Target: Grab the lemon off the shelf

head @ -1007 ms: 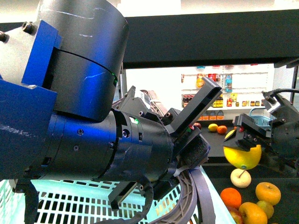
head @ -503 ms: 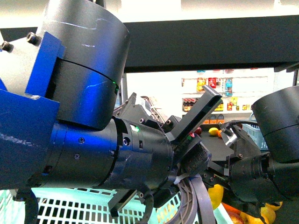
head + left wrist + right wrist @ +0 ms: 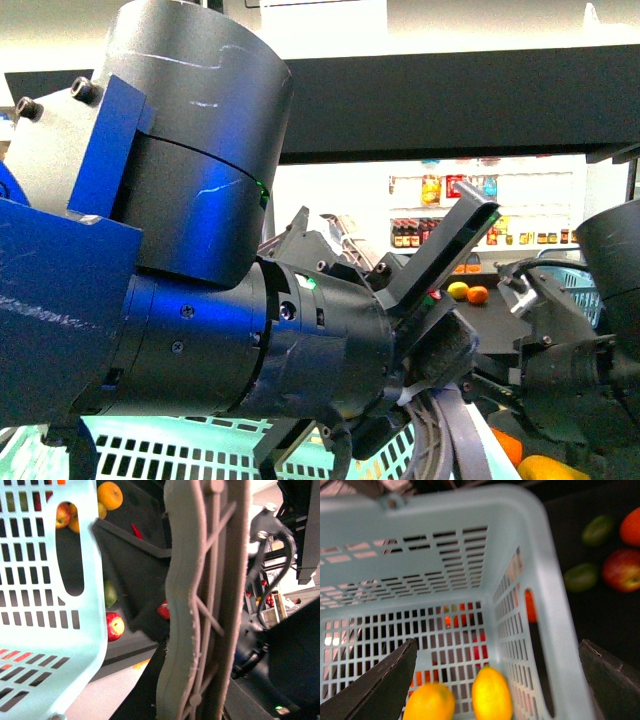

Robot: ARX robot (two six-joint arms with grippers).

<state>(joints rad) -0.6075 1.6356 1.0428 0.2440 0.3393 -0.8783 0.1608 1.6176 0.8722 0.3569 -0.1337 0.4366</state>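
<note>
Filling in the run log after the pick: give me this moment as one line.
stage: drop-off | right gripper: open above basket | lemon: inside basket | left gripper: state unclear

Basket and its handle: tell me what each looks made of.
The basket looks like moulded plastic, pale mint, slightly glossy: even slotted walls, rounded rim. The handle seems grey matt plastic: moulded cross ribs, a rough speckled edge.
</note>
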